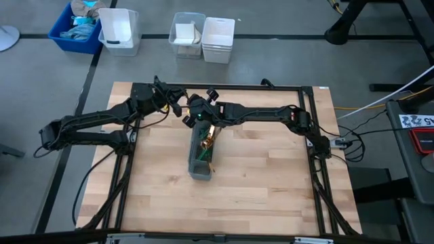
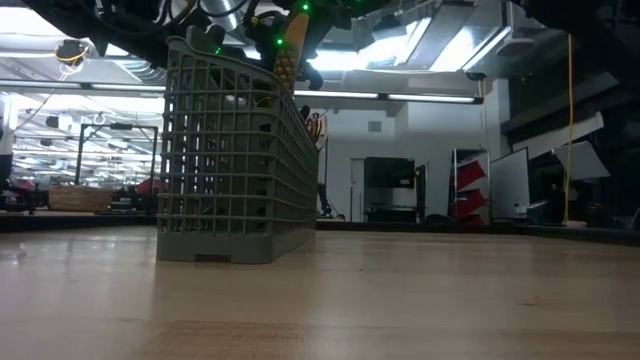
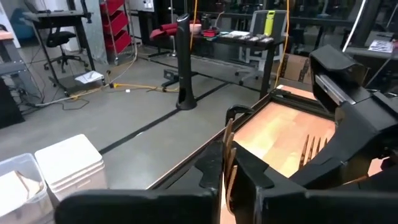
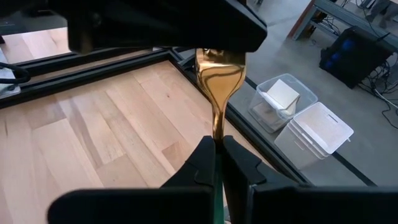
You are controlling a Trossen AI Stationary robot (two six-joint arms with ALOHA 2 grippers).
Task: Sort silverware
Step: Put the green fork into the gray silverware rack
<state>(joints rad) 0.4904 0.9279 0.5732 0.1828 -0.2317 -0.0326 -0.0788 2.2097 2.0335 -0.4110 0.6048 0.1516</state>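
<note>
Premises: a robotics lab or industrial workshop floor. Evidence follows. A wooden work table (image 1: 271, 169) sits inside a black metal frame (image 1: 308, 91) on a grey concrete floor marked with dark lines. At the upper left of the high view stand a blue bin (image 1: 76, 30) and clear plastic tubs (image 1: 203, 35). The low view shows ceiling strip lights (image 2: 400, 97), red shelving (image 2: 470, 180) and a whiteboard (image 2: 508, 182). The left wrist view shows benches loaded with equipment (image 3: 242, 37), an office chair (image 3: 59, 40) and yellow cable (image 3: 134, 88) trailing across the floor.
</note>
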